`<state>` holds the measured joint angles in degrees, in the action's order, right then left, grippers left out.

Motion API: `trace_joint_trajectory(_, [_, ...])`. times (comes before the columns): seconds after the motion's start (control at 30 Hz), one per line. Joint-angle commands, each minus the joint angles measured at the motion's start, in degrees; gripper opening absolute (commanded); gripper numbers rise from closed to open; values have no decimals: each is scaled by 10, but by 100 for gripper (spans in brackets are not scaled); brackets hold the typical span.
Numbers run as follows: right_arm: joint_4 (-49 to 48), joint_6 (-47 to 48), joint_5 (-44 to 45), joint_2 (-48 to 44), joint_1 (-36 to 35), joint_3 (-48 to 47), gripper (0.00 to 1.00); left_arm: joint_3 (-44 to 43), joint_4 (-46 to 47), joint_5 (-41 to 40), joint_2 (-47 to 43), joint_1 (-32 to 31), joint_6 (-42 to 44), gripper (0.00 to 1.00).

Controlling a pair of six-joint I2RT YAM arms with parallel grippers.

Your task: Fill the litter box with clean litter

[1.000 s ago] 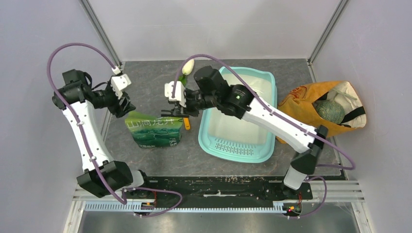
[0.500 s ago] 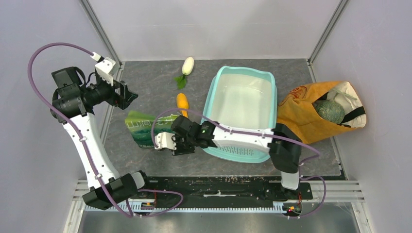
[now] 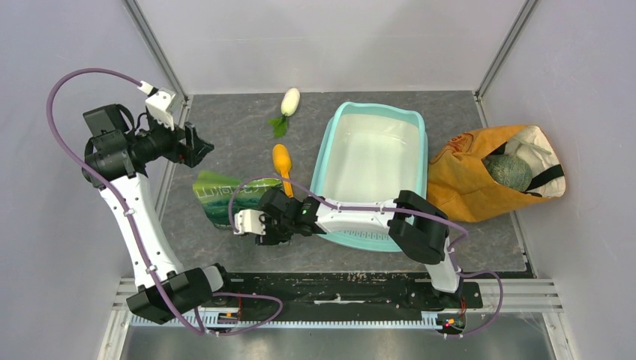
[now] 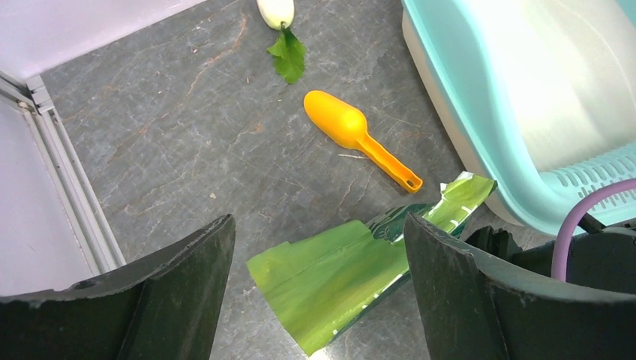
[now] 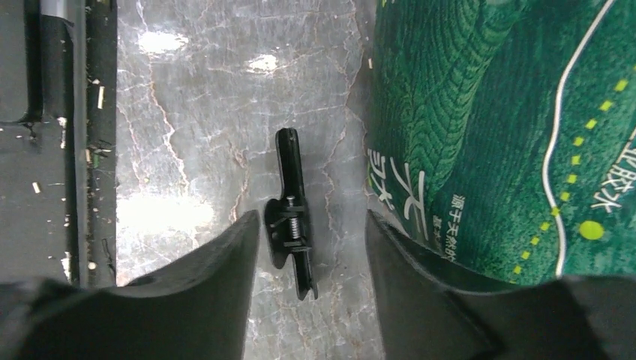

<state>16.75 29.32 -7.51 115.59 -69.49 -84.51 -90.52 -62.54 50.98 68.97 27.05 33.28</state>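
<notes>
The teal litter box point(image 3: 328, 161) stands right of centre, and its white basin shows no litter. Its left wall point(image 4: 465, 112) also fills the upper right of the left wrist view. A green printed pouch point(image 3: 217, 196) stands left of the box, its top edge point(image 4: 352, 270) spread apart. My left gripper point(image 3: 196, 145) hovers open up and left of the pouch, fingers wide point(image 4: 319, 232) and empty. My right gripper point(image 3: 251, 223) is low at the pouch's near side, open point(image 5: 311, 225). A black clip point(image 5: 291, 217) lies flat on the table between its fingers, beside the pouch point(image 5: 510, 135).
An orange scoop point(image 3: 282, 161) lies between pouch and box, also seen by the left wrist point(image 4: 352, 131). A white radish toy point(image 3: 290, 101) lies at the back. An orange cloth bag point(image 3: 480, 176) sits right of the box. The right arm crosses the box's near end.
The right gripper swung from the pouch's top down to the near side, then opened, leaving the black clip on the table. The left gripper drew back up-left and opened wider.
</notes>
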Motion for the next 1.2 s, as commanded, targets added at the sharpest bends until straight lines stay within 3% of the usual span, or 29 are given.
trace_joint_trajectory(0.0, [2,-25,-21,-34,-6,-25,66,-8,-38,-3,12,4,42,89])
trace_joint_trajectory(0.1, [44,-42,-37,-55,-5,-60,71,-12,-104,-1,28,3,115,91])
trace_joint_trajectory(0.33, [129,-82,-123,-123,13,-128,72,-29,-237,-45,86,4,255,91])
trace_joint_trajectory(0.53, [145,-212,-207,-131,108,-194,76,8,-315,-50,93,3,407,83])
trace_joint_trajectory(0.77, [181,-319,-293,-48,210,-280,90,78,-317,-66,46,0,523,72])
trace_joint_trajectory(1.17, [165,-464,-453,88,220,-354,87,64,-291,-51,42,0,494,74])
